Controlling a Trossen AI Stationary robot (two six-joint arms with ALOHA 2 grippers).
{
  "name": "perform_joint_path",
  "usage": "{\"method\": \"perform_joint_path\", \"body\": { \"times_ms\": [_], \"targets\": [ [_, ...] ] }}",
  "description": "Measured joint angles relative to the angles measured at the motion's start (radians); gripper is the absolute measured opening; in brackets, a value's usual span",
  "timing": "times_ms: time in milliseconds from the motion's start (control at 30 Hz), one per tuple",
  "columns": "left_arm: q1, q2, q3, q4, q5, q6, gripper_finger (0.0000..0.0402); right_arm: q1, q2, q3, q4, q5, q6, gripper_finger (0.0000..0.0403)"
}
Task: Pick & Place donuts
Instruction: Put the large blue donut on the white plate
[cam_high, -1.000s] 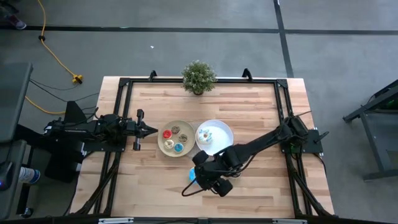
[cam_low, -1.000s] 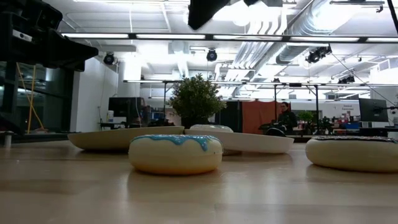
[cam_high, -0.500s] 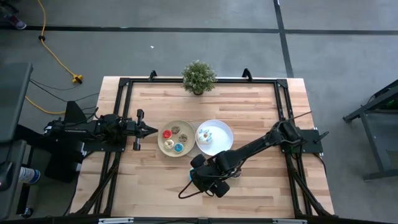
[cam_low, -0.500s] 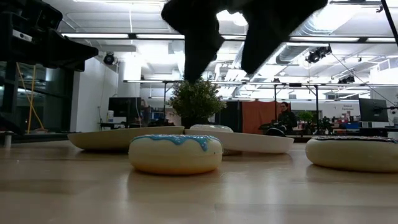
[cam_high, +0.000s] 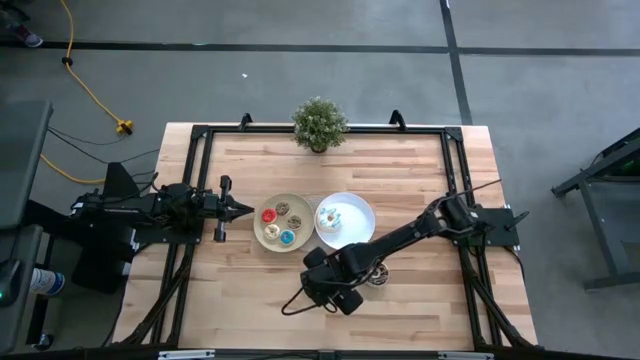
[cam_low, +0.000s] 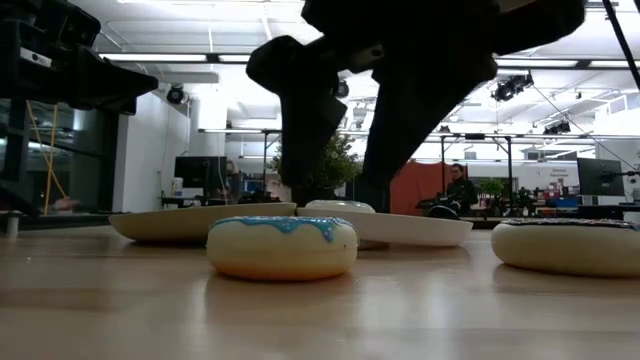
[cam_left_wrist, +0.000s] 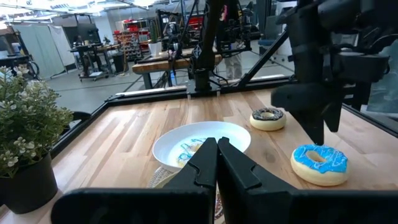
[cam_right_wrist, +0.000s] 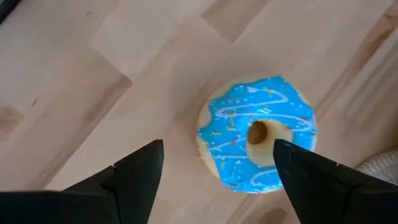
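Two robot arms are seen at a wooden table (cam_high: 420, 170). The right gripper (cam_right_wrist: 214, 171) is held directly above a blue-iced donut (cam_right_wrist: 257, 142) that lies flat on the bare wood at the near middle of the table, just in front of the plates. Its fingers (cam_right_wrist: 134, 177) are spread wide, still higher than the donut, and nothing is held between them; in the low view they are shown clear of the icing. A dark-iced donut (cam_left_wrist: 267, 118) is seen on the wood near the blue one. A white plate (cam_high: 366, 212) and a beige plate (cam_high: 262, 235) sit side by side, the white one with a single donut on it, the beige one with five small donuts. The left gripper (cam_left_wrist: 216, 149) is parked at the table's left edge, fingers pressed together and empty. A potted plant (cam_high: 319, 124) stands at the far edge.
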Motion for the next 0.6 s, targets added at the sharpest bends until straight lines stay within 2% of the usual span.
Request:
{"method": "perform_joint_path", "body": {
  "times_ms": [600],
  "targets": [
    [0.000, 0.000, 0.000, 0.000, 0.000, 0.000, 0.0000, -0.012, 0.026, 0.000, 0.030, -0.005, 0.003, 0.0296]
  ]
}}
